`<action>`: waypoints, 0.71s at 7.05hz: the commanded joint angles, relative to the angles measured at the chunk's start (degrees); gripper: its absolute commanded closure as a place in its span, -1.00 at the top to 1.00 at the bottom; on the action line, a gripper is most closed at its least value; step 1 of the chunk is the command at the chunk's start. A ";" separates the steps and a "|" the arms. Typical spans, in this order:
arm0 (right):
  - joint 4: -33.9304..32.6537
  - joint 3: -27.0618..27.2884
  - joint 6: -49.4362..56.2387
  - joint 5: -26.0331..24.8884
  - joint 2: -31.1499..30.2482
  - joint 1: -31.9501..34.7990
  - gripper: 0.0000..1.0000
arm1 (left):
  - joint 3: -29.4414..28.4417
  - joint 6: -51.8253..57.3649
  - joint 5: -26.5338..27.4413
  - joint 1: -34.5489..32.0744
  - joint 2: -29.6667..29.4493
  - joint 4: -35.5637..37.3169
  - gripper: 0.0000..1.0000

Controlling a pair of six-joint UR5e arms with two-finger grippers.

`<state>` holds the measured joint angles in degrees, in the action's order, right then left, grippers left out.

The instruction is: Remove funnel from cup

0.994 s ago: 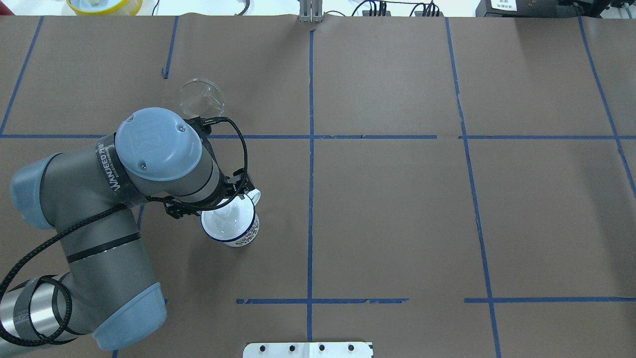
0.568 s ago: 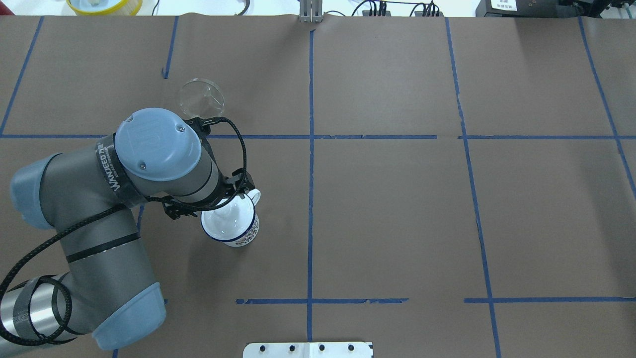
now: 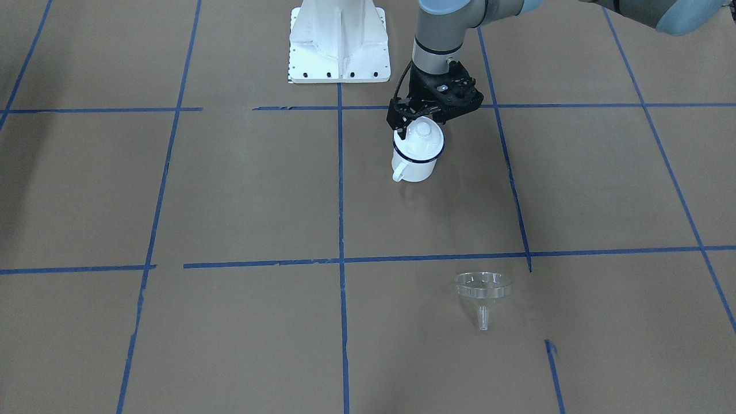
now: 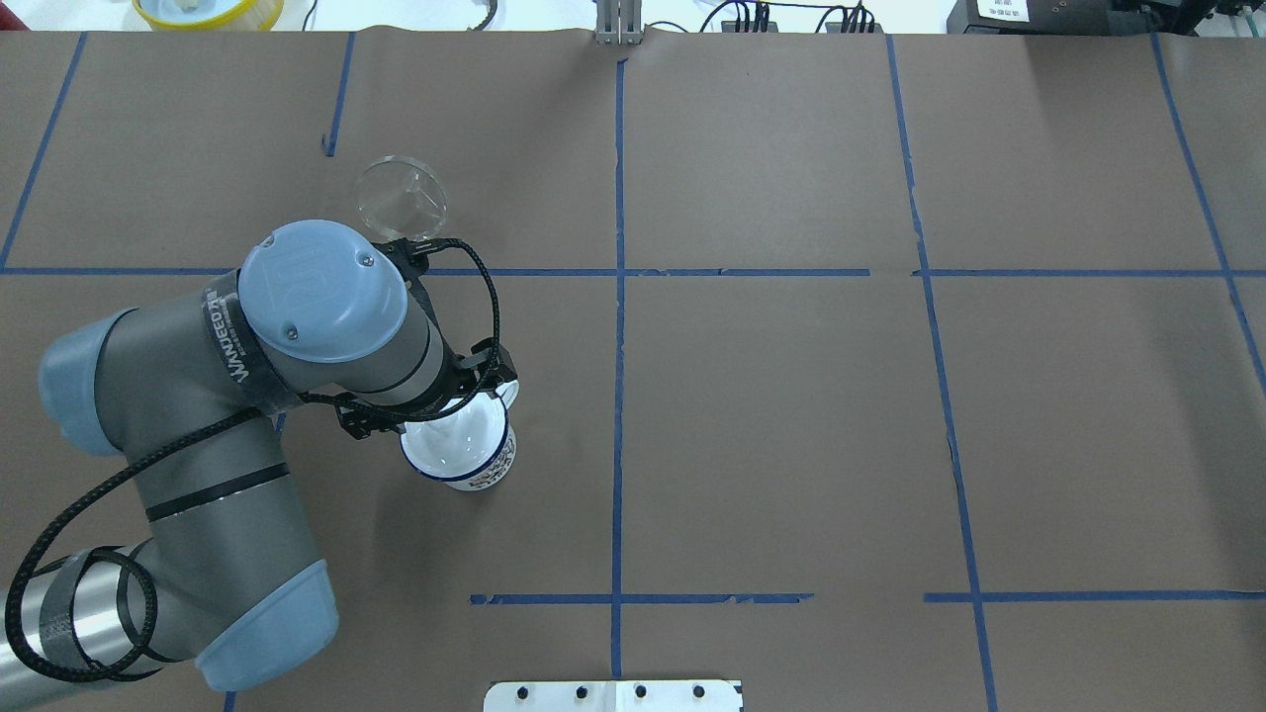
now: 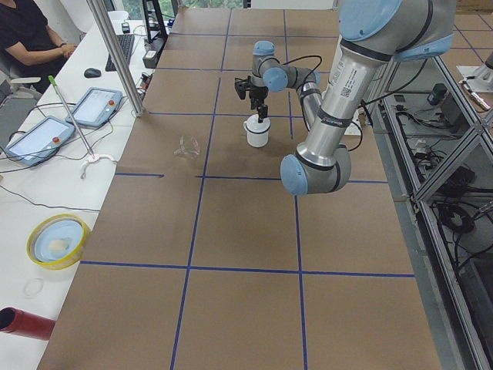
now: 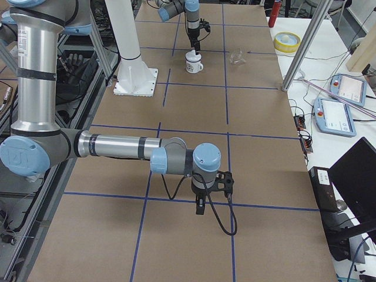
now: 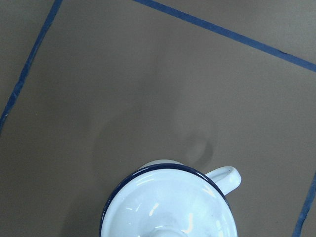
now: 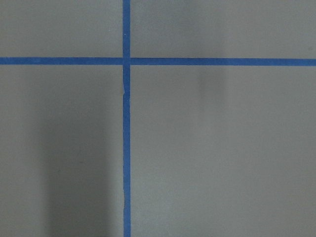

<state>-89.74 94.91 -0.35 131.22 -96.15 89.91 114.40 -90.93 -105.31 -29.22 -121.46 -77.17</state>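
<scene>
The white cup (image 3: 415, 164) with a dark blue rim stands upright, covered by a round white lid (image 3: 422, 135) with a knob. The cup also shows in the overhead view (image 4: 485, 473) and in the left wrist view (image 7: 224, 177). The clear funnel (image 3: 482, 287) lies on its side on the table, well away from the cup, also seen from overhead (image 4: 401, 196). My left gripper (image 3: 426, 122) hangs just over the lid, jaws apart around the knob, holding nothing. My right gripper (image 6: 200, 208) hovers over bare table far away; it is open and empty.
The white robot base plate (image 3: 338, 40) stands at the table's near edge. A yellow bowl (image 4: 208, 10) sits beyond the far edge. An operator (image 5: 31, 38) and control tablets (image 5: 96, 106) are at a side bench. Blue tape lines grid the brown table.
My left arm has shifted slightly to the right, and its gripper now covers a little more of the cup. The cup, lid and funnel have not moved.
</scene>
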 commanded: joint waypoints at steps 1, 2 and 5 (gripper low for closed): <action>0.00 -0.07 0.00 0.00 0.00 0.00 1.00 | 3.00 0.23 0.10 -1.36 -0.01 0.09 1.00; 0.00 0.01 0.00 0.00 0.00 0.00 1.00 | 4.33 0.92 0.02 -5.89 -0.18 0.09 1.00; 0.00 -0.07 0.00 0.00 0.00 0.00 1.00 | 4.61 21.44 -0.07 -16.97 0.25 -0.34 1.00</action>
<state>-89.74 94.85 -0.35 131.22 -96.15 89.91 118.95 -76.54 -105.41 -41.74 -121.49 -77.28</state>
